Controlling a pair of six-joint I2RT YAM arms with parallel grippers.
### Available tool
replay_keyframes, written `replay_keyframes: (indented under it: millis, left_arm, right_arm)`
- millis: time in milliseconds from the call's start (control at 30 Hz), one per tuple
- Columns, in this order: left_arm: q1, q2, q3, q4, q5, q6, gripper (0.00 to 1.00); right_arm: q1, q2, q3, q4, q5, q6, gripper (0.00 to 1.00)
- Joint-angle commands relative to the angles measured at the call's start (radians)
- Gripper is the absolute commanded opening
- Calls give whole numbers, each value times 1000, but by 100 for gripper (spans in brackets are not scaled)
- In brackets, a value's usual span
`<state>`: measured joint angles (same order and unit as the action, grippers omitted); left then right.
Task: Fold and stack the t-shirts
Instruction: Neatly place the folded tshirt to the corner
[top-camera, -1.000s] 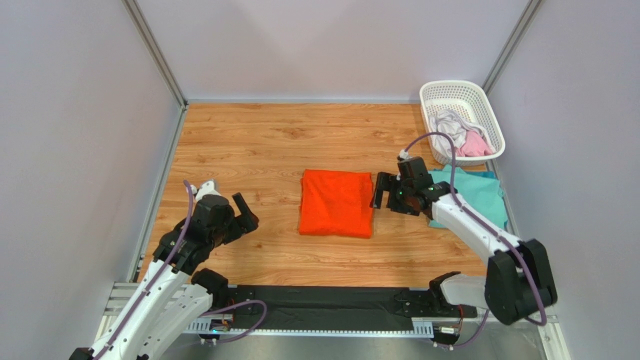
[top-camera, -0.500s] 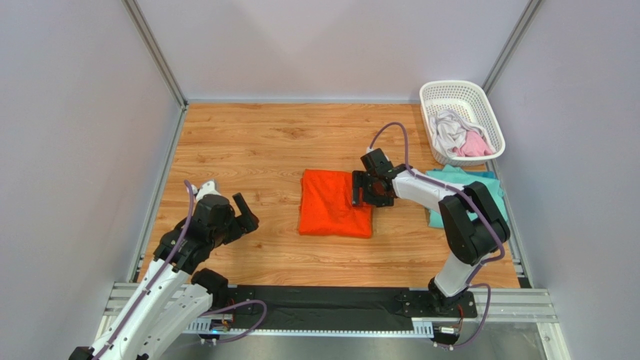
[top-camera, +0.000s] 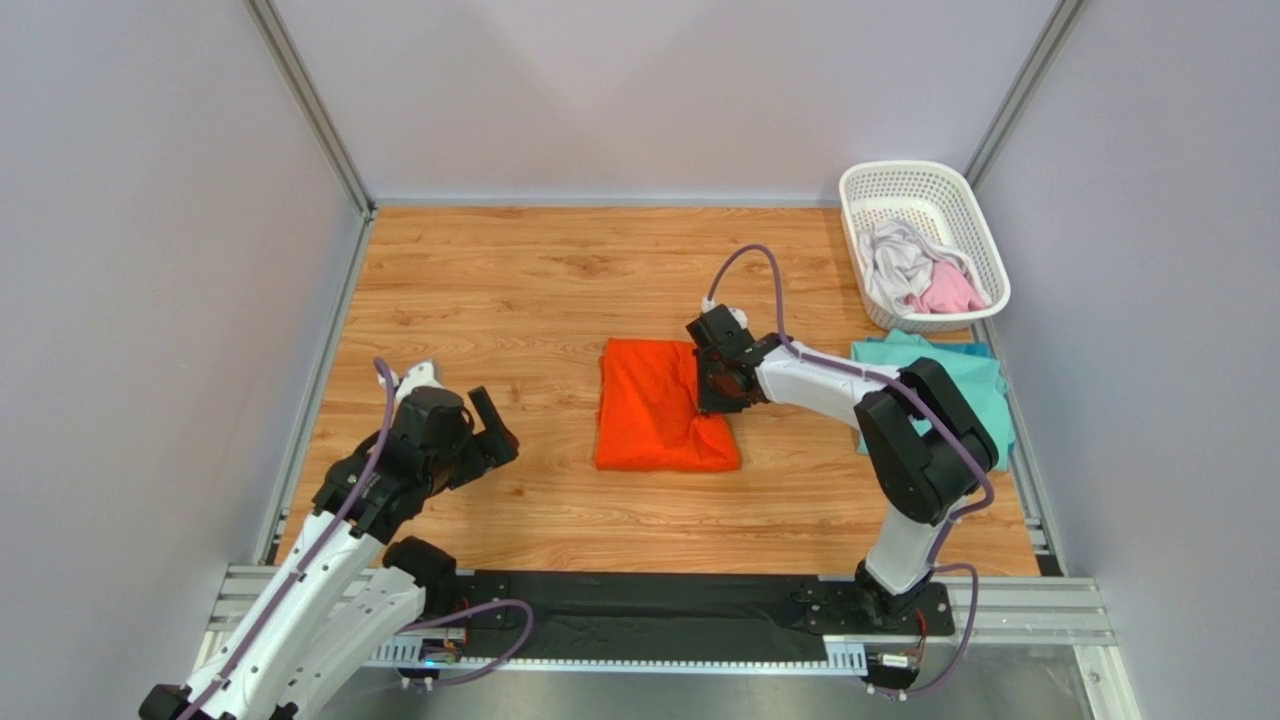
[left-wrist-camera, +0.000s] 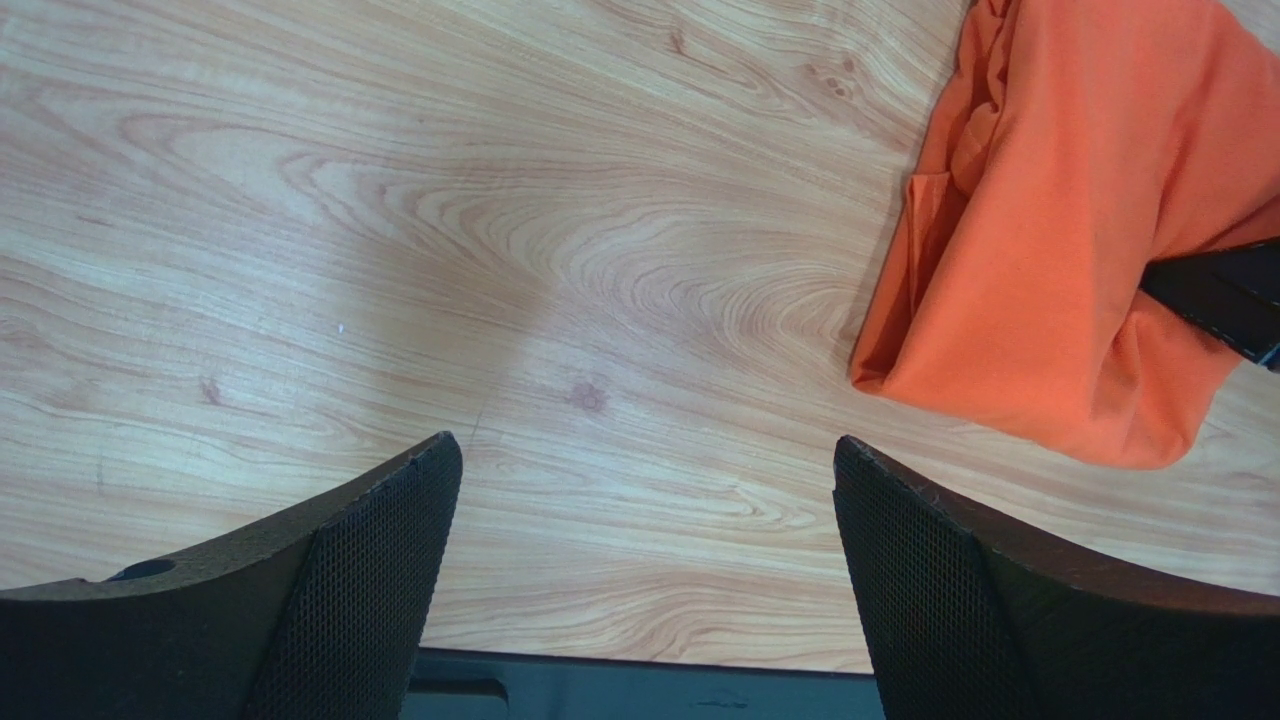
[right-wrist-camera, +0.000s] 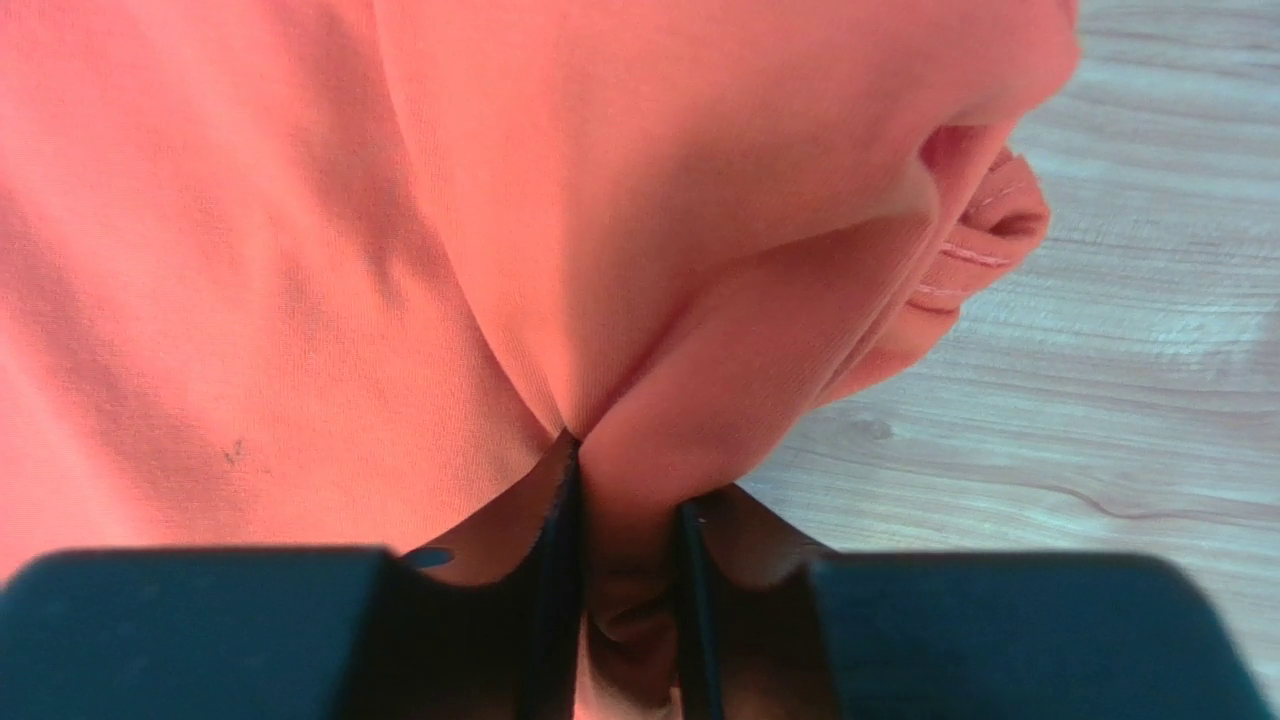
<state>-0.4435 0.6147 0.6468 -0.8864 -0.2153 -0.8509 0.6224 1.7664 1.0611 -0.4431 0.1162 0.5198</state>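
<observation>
A folded orange t-shirt lies mid-table; it fills the right wrist view and shows at the upper right of the left wrist view. My right gripper is shut on a bunched fold at the shirt's right edge, cloth pinched between the fingers. A teal t-shirt lies flat at the right, partly behind the right arm. Pale grey-white and pink t-shirts sit crumpled in the basket. My left gripper stands open over bare wood, well left of the orange shirt.
A white lattice basket stands at the back right corner. Grey walls close in the wooden table on three sides. A black rail runs along the near edge between the arm bases.
My right gripper travelled left from beside the shirt onto its right edge and closed on a fold, pulling that edge inward. The left arm barely moved.
</observation>
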Motion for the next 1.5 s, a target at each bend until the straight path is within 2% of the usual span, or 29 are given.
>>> replay_keyframes:
  millis: [0,100,233,400,467,567,800,933,1167,1467]
  left_arm:
    - [3,0,2,14,-1,1,100]
    - [3,-1,2,14,1,3,100]
    - [3,-1,4,17,5,3,100]
    - [3,-7,7,17,7,7,100]
    - [2,-9,11,15,4,7,100]
    - [3,-15,14,14,1,7,100]
    - [3,-35,7,14,-1,4,100]
    - [3,-32,7,23,11,9,100]
    - [3,-30,2,30,16,10,100]
    - [3,-47,-4,29,5,6,100]
  right_arm:
    - [8,15,-46,-61,106,-9,12]
    - [10,-31,-78,-149,167,-21,0]
    - [10,-139,-136,-255,295,-15,0]
    - [4,-240,-122,-423,500,-41,0]
    - [-29,-283,-110,-411,473,-95,0]
    - [-36,-301,-40,-451,532,-200,0]
    - [-119,-291,36,-571,721,-297,0]
    - [-147,-303,42,-580,844,-368,0]
    - [-196,-324,134,-574,864,-483,0]
    - [-197,-384,224,-632,780,-501,0]
